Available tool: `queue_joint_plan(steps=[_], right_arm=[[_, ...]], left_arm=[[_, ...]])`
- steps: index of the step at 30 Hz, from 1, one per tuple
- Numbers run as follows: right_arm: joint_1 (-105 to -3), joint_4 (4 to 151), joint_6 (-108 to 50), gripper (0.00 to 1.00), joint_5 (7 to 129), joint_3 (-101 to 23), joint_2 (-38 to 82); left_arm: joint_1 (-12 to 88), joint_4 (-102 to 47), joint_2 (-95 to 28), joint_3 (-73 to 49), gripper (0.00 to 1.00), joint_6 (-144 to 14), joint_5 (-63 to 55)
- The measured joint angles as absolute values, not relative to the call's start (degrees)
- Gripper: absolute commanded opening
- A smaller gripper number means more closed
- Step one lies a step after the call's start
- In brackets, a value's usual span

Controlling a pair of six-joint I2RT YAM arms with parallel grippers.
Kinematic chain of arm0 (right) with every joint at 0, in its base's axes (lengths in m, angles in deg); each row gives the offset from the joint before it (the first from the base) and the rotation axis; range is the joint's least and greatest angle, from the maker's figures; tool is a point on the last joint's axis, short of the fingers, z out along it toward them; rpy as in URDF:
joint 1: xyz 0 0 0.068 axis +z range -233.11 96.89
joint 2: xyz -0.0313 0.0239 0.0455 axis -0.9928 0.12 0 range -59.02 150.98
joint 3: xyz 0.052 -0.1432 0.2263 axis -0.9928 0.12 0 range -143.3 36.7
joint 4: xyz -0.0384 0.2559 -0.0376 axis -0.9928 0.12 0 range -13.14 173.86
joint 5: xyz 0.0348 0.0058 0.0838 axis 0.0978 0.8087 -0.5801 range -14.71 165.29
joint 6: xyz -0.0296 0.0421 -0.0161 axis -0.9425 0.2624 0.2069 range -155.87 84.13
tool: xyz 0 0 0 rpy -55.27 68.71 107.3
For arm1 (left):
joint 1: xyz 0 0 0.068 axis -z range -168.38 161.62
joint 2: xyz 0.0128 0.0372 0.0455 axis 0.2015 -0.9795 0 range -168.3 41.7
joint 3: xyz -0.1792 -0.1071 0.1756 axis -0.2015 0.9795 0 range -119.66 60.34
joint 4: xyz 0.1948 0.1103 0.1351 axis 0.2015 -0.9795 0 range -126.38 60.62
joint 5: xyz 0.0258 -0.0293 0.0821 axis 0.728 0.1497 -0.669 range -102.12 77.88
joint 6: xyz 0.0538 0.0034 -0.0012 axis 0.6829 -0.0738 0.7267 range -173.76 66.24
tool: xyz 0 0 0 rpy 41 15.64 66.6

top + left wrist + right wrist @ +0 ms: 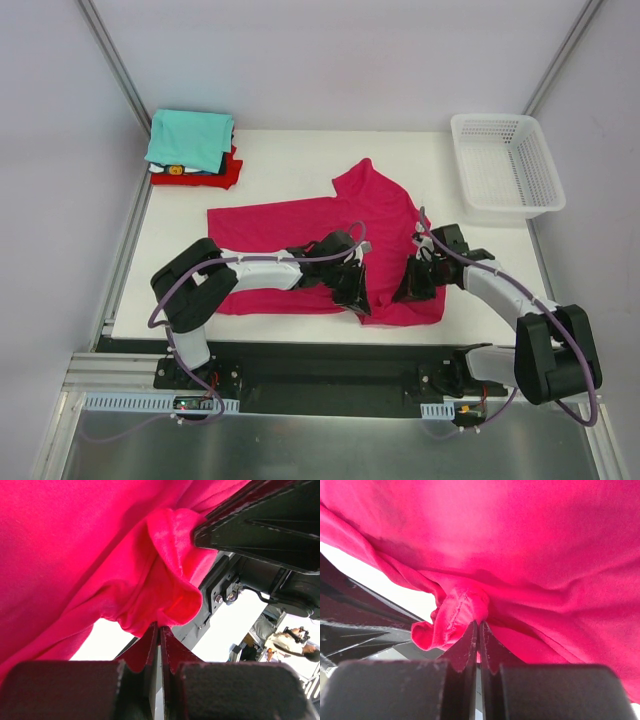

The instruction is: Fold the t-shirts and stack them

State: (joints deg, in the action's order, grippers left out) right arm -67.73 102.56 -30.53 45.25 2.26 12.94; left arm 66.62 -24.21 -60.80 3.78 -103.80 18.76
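Well, far off on the left, at the back corner of the surface [290, 150], sits a pile of folded t-shirts [192, 150]. It has a teal one [190, 135] on top and a red one [230, 172] at the bottom.

Next comes the left arm [255, 270]. Its elbow sticks out to the left, and its long part lies low across the near side of the big pink t-shirt [290, 225], pointing right. The left gripper [159, 630] is squeezed tight, with a bunched fold of pink cloth pinched at its tips.

The pink t-shirt lies spread out in the middle of the surface, not folded yet. One sleeve points away toward the back.

Then comes the right arm [500, 290]. Its elbow is out on the right, and it reaches in to the left. The right gripper [478, 626] is squeezed tight too, and it pinches a stitched edge of the same shirt. Both grippers sit near each other at the near side of the shirt, with a small gap between them.

I think the job now is to make a fold. To do it well, both arms should lift together and at the same height. They should pull gently so the cloth stays flat, then lay the edge down straight. Pulling too hard could drag the whole shirt or make the cloth slip out.

Last, at the far right, is a white basket [540, 150].
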Motion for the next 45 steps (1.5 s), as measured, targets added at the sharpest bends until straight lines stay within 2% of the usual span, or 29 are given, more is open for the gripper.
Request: queue_joint_plan(steps=[14, 21, 29, 45], right_arm=[[-67.69, 101.79, -30.12, 0.01, 50.58, -7.77, 16.88], [-67.71, 100.68, -29.81, 0.01, 51.52, -11.92, 22.54], [-69.06, 100.02, -29.90, 0.01, 53.62, -18.00, 26.69], [-69.76, 99.17, -30.36, 0.01, 53.60, -21.56, 32.33]], left_arm=[[56.79, -27.33, -60.93, 0.15, 0.00, -99.41, 18.93], [51.46, -30.52, -64.66, -8.04, 0.00, -96.72, 19.11], [50.54, -32.34, -70.89, -16.19, 0.00, -95.08, 20.79], [50.52, -33.21, -72.45, -16.41, 0.00, -94.67, 21.90]])
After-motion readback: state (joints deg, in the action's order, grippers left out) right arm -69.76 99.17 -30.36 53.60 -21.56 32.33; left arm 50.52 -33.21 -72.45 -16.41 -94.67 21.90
